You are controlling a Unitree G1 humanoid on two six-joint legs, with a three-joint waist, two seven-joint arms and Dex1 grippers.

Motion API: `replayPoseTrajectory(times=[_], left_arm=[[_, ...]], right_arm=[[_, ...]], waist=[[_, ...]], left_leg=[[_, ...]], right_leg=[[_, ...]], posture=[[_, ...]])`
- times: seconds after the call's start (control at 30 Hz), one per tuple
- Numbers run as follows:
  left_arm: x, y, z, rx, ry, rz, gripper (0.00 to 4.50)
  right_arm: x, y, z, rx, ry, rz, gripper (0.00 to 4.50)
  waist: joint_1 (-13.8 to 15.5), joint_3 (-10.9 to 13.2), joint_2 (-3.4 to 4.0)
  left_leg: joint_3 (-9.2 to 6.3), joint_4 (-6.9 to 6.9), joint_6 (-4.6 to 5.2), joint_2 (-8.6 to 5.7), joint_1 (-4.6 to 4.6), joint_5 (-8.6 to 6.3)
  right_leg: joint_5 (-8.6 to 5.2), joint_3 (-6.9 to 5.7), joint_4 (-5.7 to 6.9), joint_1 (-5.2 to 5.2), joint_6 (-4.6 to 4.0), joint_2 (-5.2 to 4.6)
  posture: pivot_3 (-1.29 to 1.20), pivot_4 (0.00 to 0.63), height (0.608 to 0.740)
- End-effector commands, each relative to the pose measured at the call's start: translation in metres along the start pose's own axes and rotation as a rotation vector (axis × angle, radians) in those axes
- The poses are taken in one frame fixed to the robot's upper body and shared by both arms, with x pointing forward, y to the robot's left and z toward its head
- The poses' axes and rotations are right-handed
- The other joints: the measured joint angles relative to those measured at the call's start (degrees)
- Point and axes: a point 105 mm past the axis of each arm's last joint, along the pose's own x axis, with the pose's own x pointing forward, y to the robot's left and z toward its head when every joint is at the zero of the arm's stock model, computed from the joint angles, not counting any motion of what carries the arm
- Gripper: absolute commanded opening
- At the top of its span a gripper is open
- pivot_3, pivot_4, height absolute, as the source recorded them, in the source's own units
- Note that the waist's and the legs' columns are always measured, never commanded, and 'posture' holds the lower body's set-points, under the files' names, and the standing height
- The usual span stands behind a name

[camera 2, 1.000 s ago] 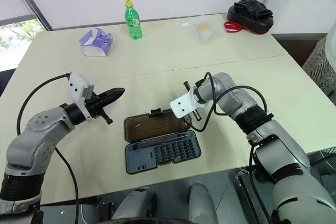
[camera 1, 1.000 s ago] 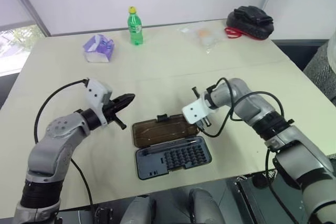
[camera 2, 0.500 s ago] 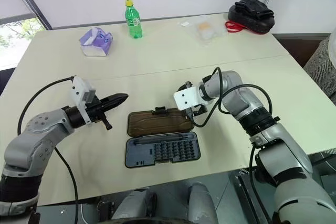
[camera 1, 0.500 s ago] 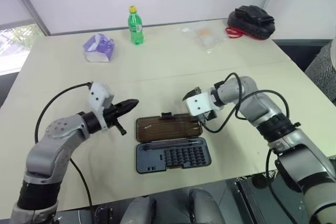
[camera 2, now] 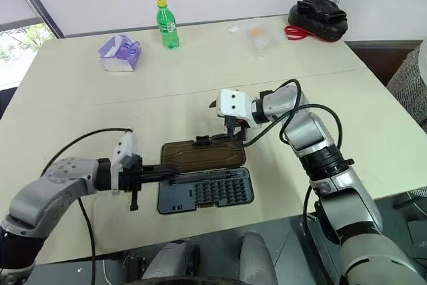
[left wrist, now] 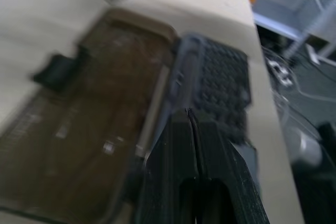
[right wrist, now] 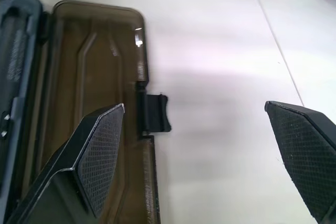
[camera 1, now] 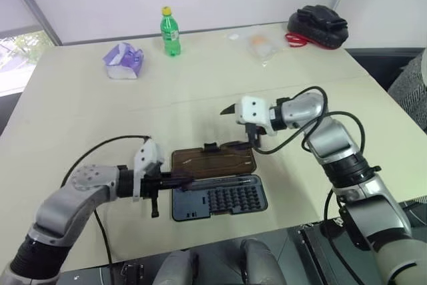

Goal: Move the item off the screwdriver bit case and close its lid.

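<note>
While the case (camera 1: 219, 196) lies open on the worktop (camera 1: 200, 85), lid (camera 1: 213, 161) flat, left fingers (camera 1: 179, 179) pressed together at its left end, right fingers (right wrist: 100, 150) spread wide above the latch (right wrist: 155, 113), holding nothing.

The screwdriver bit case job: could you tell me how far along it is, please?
Done: nothing lies on the screwdriver bit case. In hand: the shut left gripper sits at the case's left end, and the open right gripper hovers above the lid. Left: the lid lies flat open, unclosed.

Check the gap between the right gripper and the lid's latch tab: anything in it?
Nothing. In the right wrist view the right gripper, open, hangs above bare table, with the latch tab of the lid beside one finger.
</note>
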Motion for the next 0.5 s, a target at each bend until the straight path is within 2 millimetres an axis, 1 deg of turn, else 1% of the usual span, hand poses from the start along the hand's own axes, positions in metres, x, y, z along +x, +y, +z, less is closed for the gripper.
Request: replayPoseTrajectory(times=[0.03, 0.3, 0.4, 0.5], left_arm=[[0.002, -0.006, -0.01, 0.02, 0.03, -0.044, 0.0], [0.005, -0.016, -0.036, -0.003, 0.1, -0.085, 0.0], [0.007, -0.013, -0.049, 0.001, 0.123, -0.061, 0.0], [0.009, -0.009, -0.055, 0.003, 0.126, -0.038, 0.0]], right_arm=[[-0.001, -0.004, 0.008, 0.02, -0.028, -0.058, 4.46], [0.004, 0.002, 0.003, 0.115, -0.024, -0.078, 4.46], [0.004, -0.001, 0.0, 0.123, -0.007, -0.092, 4.46], [0.003, -0.002, 0.0, 0.135, -0.004, -0.066, 4.46]], waist=[[-0.02, 0.0, 0.0], [-0.07, 0.0, 0.01], [-0.02, 0.0, 0.02], [0.1, 0.0, 0.02]], left_leg=[[0.0, 0.0, 0.0, 0.0, 0.0, 0.0], [0.04, -0.02, 0.03, 0.01, -0.01, -0.02], [0.06, -0.02, 0.04, 0.01, 0.0, -0.02], [0.07, -0.02, 0.04, 0.0, 0.03, -0.02]], right_leg=[[0.0, 0.0, 0.0, 0.0, 0.0, 0.0], [0.0, 0.03, 0.01, -0.06, 0.0, 0.0], [0.0, 0.03, 0.01, -0.05, 0.0, 0.0], [0.0, 0.05, 0.01, -0.01, 0.0, 0.0]], posture=[[0.0, 0.15, 0.74], [0.0, 0.15, 0.74], [0.0, 0.15, 0.74], [0.0, 0.15, 0.74]])
